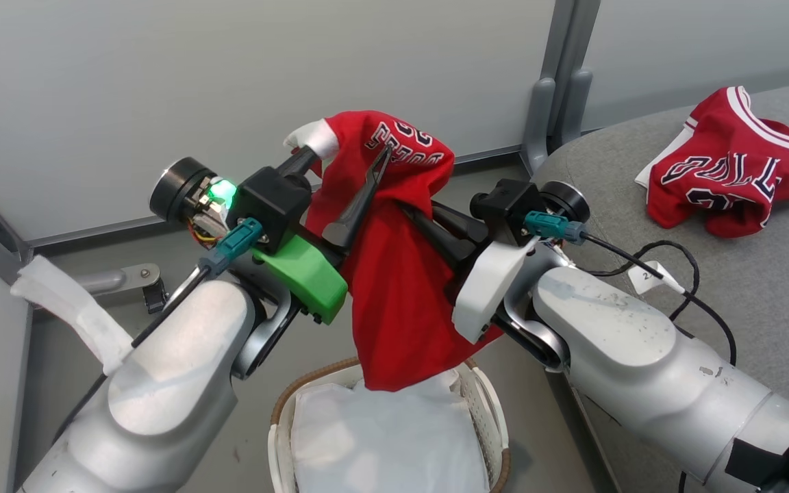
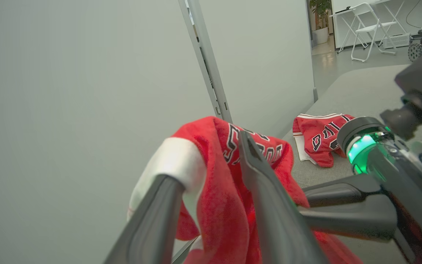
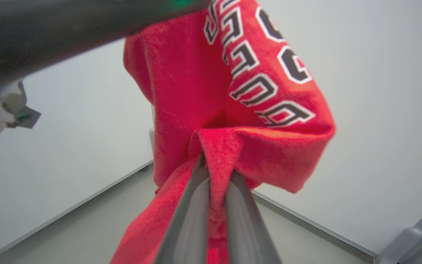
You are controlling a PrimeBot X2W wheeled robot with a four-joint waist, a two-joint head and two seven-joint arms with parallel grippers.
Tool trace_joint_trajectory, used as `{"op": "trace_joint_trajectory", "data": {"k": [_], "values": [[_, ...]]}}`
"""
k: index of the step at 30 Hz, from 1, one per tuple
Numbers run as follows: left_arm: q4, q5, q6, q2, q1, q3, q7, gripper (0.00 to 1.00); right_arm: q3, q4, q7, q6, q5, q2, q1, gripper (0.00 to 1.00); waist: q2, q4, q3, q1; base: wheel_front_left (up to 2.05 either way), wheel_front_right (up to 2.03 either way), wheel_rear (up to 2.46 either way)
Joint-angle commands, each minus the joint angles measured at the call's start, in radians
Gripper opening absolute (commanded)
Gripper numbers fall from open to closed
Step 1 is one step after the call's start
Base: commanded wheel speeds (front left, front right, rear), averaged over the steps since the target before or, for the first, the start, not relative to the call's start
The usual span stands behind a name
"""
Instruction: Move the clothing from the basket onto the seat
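1. Cloth of the hanging jersey [image 1: 401, 301] is gathered into a fold, and the right gripper [image 3: 216, 168] is clenched tight on that fold of red fabric.
2. The left gripper [image 2: 209, 156] stands released, its two fingers spread well apart. The top of the same jersey is draped over them. A white trim band covers the tip of one finger [image 2: 152, 220], and the other finger [image 2: 266, 190] lies bare against the lettering.
3. The hanging jersey is up in the air between the two arms, in front of the grey wall [image 1: 161, 82]. Black letters outlined in white show along its top.
4. Its lower end drops to the far rim of the basket [image 1: 285, 404]. Whether it touches the white liner [image 1: 381, 438] inside cannot be told.
5. The basket stands on the floor below the arms, just beside the near edge of the seat [image 1: 764, 287].
6. The second jersey [image 1: 730, 178] lies crumpled on the seat, near its far edge and well apart from the basket. Its white trim and black letters face up.
7. A black cable [image 1: 696, 274] runs from the right wrist and loops over the seat, on the near side of the second jersey.
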Motion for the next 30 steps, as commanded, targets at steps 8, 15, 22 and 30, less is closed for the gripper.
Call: {"op": "trace_joint_trajectory", "data": {"k": [8,15,22,30], "values": [[0.062,-0.041,0.051,-0.021,0.125,0.017,-0.089,1.00,-0.127,-0.006,-0.001,-0.001,-0.060,-0.018,0.065,0.00,0.0016,-0.004,-0.001,0.0000,0.00,0.00,0.00],[0.096,-0.067,0.077,-0.048,0.212,0.018,-0.134,1.00,-0.211,-0.019,0.000,-0.001,-0.090,-0.037,0.109,0.00,0.0016,-0.009,0.003,0.0000,0.00,0.00,0.00],[0.124,-0.081,0.084,-0.050,0.256,0.025,-0.155,1.00,-0.268,-0.030,-0.001,-0.001,-0.114,-0.052,0.131,0.00,0.0016,-0.029,0.013,0.0000,0.00,0.00,0.00],[0.117,-0.065,0.089,-0.057,0.270,0.013,-0.166,1.00,-0.331,-0.046,0.000,-0.001,-0.141,-0.069,0.146,0.00,0.0016,-0.091,0.044,0.0000,0.00,0.00,0.00]]}}
